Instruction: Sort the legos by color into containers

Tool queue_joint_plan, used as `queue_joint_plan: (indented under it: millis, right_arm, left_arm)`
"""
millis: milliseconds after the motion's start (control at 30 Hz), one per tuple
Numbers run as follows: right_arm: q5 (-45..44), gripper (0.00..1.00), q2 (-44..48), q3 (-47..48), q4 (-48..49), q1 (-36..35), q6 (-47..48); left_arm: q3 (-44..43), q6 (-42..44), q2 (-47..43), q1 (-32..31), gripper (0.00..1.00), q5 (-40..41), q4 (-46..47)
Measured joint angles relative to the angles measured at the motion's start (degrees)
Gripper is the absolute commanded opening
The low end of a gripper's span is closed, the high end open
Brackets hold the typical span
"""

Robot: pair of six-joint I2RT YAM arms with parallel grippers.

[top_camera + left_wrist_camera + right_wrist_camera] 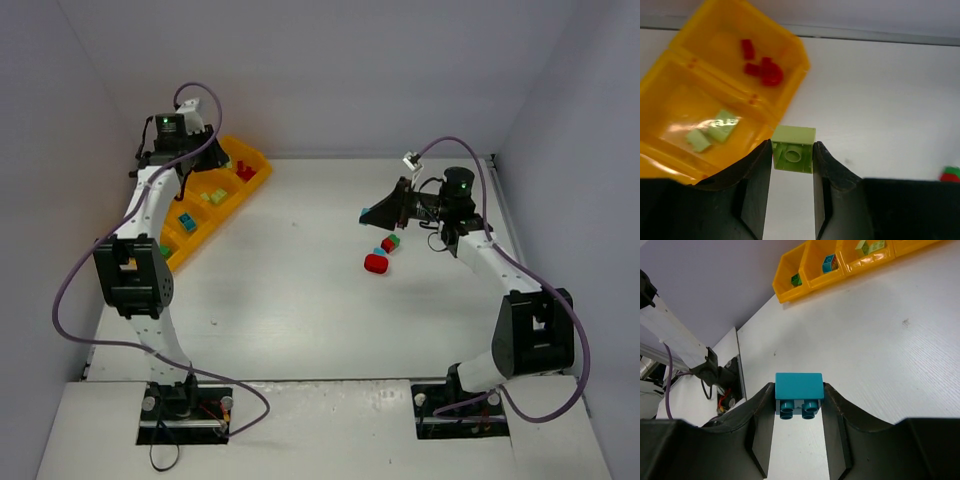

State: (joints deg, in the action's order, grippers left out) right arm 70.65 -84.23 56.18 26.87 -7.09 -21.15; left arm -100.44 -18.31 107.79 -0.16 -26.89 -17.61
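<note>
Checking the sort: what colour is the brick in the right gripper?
Teal brick, clearest in the right wrist view.

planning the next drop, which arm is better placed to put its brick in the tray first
Left. The left hand holds a yellow-green brick right beside the tray, by the matching bricks inside. The right hand holds a teal brick far across the table.
</note>
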Motion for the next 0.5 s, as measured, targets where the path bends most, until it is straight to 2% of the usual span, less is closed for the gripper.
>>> queue_joint_plan:
  millis: [200, 267, 367, 400, 500]
  right_arm:
    - [-1.09, 0.03, 1.07, -0.07, -2.75, 0.20, 2.01]
    - [-1.40, 0.03, 1.57, -0.17, -3.41, 0.39, 2.40]
    - [-1.53, 0.03, 2.25, -0.39, -4.17, 0.63, 2.91]
    - [-1.64, 0.03, 2.38, -0.46, -4.37, 0.68, 3.08]
    - [-1.95, 0.03, 2.54, -0.66, -4.85, 0.70, 3.45]
  left_arm:
    - [-8.57, 5.86, 9.25, -0.48, 0.00, 17.03, -7.58]
    - [-9.07, 6.75, 11.63, -0.52, 0.14, 20.13, -8.68]
    - [-9.60, 7.78, 14.62, -0.50, 0.28, 24.13, -10.29]
    - [-9.79, 7.98, 15.43, -0.48, 0.39, 25.14, -10.64]
    - [-11.06, 8.87, 16.92, -0.46, 0.54, 26.95, -11.74]
